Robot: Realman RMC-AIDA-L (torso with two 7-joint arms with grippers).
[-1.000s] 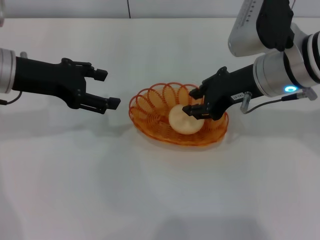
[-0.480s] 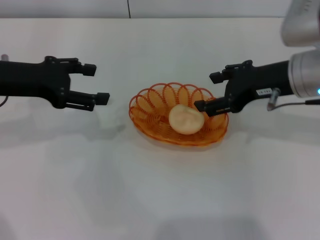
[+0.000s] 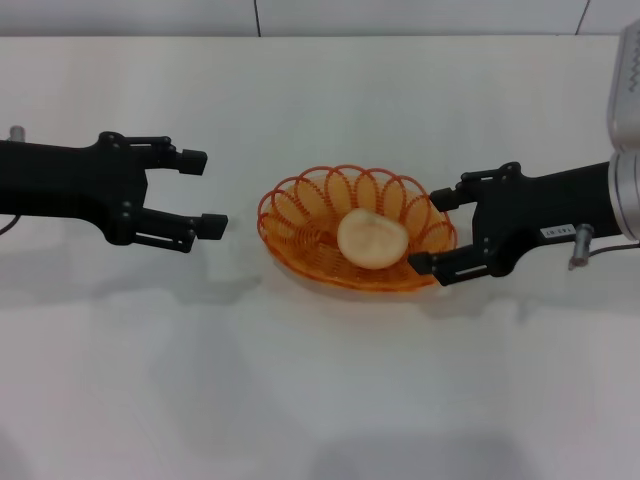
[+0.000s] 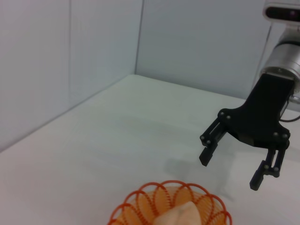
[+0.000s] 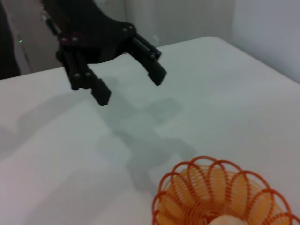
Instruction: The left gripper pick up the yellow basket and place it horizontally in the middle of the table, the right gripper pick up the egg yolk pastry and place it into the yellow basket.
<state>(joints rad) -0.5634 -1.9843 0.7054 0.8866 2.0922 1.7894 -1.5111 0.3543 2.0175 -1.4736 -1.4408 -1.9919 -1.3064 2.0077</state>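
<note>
The yellow basket lies flat in the middle of the white table, long side across. The egg yolk pastry rests inside it, right of its centre. My left gripper is open and empty, a little left of the basket and apart from it. My right gripper is open and empty, just off the basket's right rim. The left wrist view shows the basket, the pastry and the right gripper beyond them. The right wrist view shows the basket and the left gripper.
A pale wall runs along the table's far edge. Nothing else stands on the table.
My right gripper has drawn back to the right, away from the pastry, which stays in the basket. My left gripper has pulled back to the left and levelled out.
</note>
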